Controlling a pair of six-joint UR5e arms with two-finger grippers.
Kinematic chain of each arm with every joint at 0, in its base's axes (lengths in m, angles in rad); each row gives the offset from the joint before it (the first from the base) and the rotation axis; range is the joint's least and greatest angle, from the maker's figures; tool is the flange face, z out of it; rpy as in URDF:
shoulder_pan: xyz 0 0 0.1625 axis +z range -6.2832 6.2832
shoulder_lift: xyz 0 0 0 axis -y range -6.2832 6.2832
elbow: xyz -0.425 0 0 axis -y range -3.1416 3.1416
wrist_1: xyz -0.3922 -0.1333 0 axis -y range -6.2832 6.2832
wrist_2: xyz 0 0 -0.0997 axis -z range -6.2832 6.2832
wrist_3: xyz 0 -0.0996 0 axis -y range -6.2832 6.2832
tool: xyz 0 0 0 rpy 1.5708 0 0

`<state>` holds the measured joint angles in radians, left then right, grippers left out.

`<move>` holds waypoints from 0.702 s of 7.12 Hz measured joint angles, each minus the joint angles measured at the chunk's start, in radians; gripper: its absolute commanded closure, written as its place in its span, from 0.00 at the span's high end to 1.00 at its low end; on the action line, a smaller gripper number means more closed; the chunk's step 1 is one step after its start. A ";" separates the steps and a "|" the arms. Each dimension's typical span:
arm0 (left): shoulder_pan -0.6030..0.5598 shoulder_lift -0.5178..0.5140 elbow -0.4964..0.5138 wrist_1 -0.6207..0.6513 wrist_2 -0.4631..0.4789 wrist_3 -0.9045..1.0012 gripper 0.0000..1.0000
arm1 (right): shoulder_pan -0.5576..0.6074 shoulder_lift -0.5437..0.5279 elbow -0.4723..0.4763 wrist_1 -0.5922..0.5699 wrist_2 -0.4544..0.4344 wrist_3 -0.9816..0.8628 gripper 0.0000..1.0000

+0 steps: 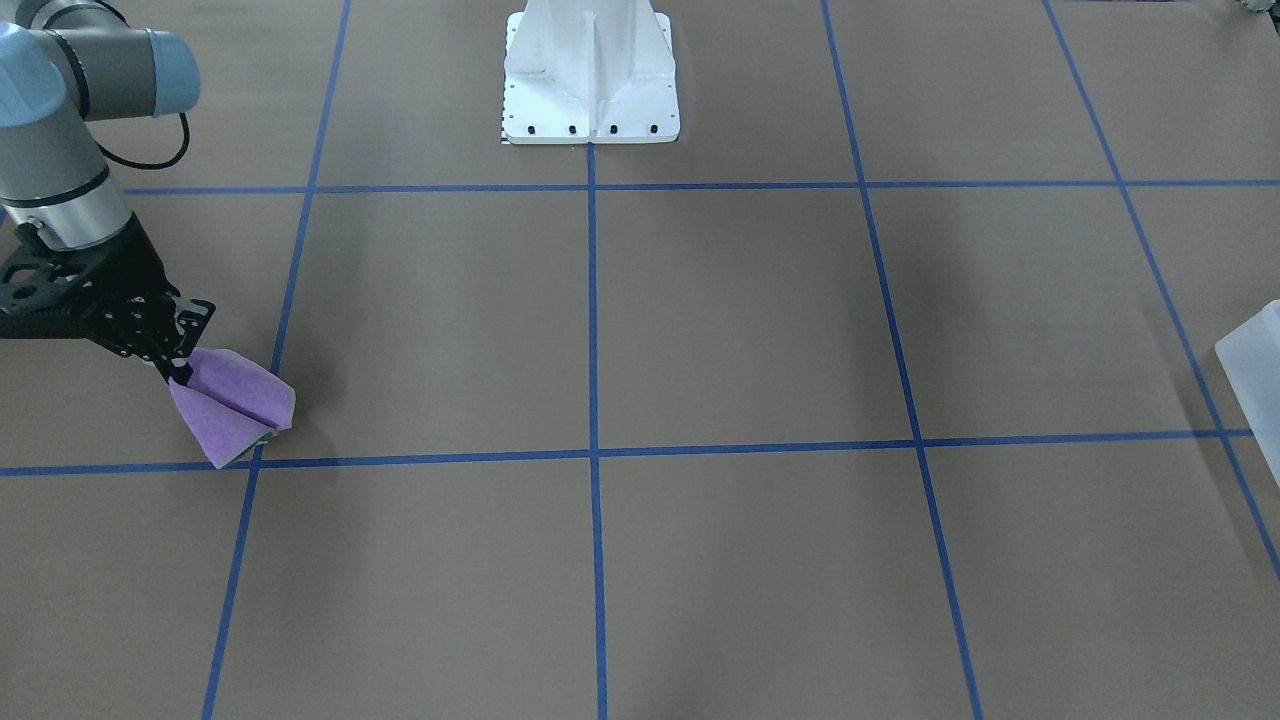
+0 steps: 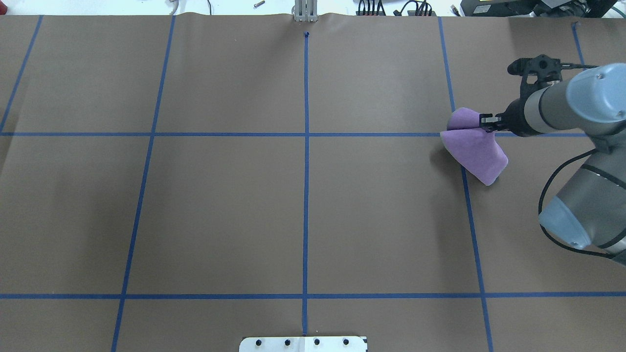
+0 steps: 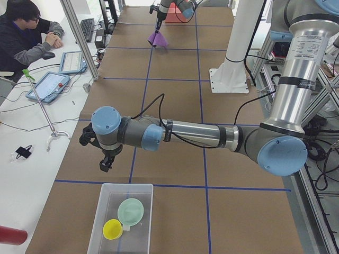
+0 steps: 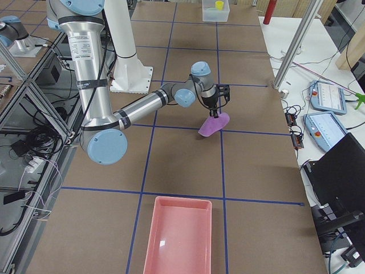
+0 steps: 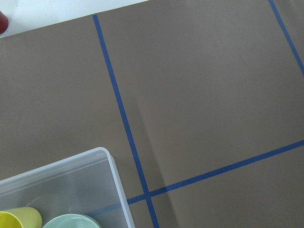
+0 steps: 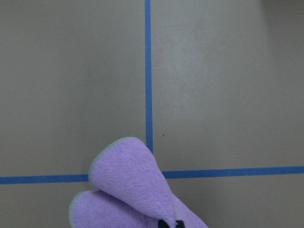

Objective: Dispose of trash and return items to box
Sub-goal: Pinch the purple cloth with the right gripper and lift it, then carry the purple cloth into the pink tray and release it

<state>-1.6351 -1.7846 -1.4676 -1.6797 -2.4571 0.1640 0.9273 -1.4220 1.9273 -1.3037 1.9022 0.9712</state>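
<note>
A purple cloth (image 1: 235, 410) hangs folded from my right gripper (image 1: 180, 375), which is shut on its upper edge. The cloth also shows in the overhead view (image 2: 474, 151), the exterior right view (image 4: 214, 124) and the right wrist view (image 6: 133, 190); its low end is at or just above the brown table. My left gripper (image 3: 106, 164) shows only in the exterior left view, pointing down just beyond the clear box (image 3: 103, 201); I cannot tell if it is open. The box holds a yellow cup (image 3: 112, 229) and a green bowl (image 3: 130, 210).
A pink tray (image 4: 179, 234) lies at the table's end on my right. The clear box's corner shows in the left wrist view (image 5: 102, 159) and the front view (image 1: 1255, 370). The white robot base (image 1: 590, 90) stands at the table's middle. An operator (image 3: 26, 32) sits at a side desk.
</note>
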 measured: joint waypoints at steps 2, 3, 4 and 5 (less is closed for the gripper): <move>0.014 0.024 -0.020 0.083 0.114 0.009 0.99 | 0.077 -0.020 0.062 -0.074 0.062 -0.071 0.00; 0.024 0.077 -0.032 0.115 0.152 0.011 0.99 | 0.102 -0.055 0.090 -0.082 0.082 -0.105 0.00; 0.026 0.147 -0.082 0.115 0.165 0.012 0.99 | 0.144 -0.118 0.128 -0.083 0.126 -0.169 0.00; 0.026 0.216 -0.149 0.112 0.165 0.009 0.99 | 0.214 -0.203 0.158 -0.079 0.187 -0.272 0.00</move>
<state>-1.6088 -1.5690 -1.6171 -1.5678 -2.2916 0.1730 1.1409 -1.6250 2.0852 -1.3824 2.0890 0.6988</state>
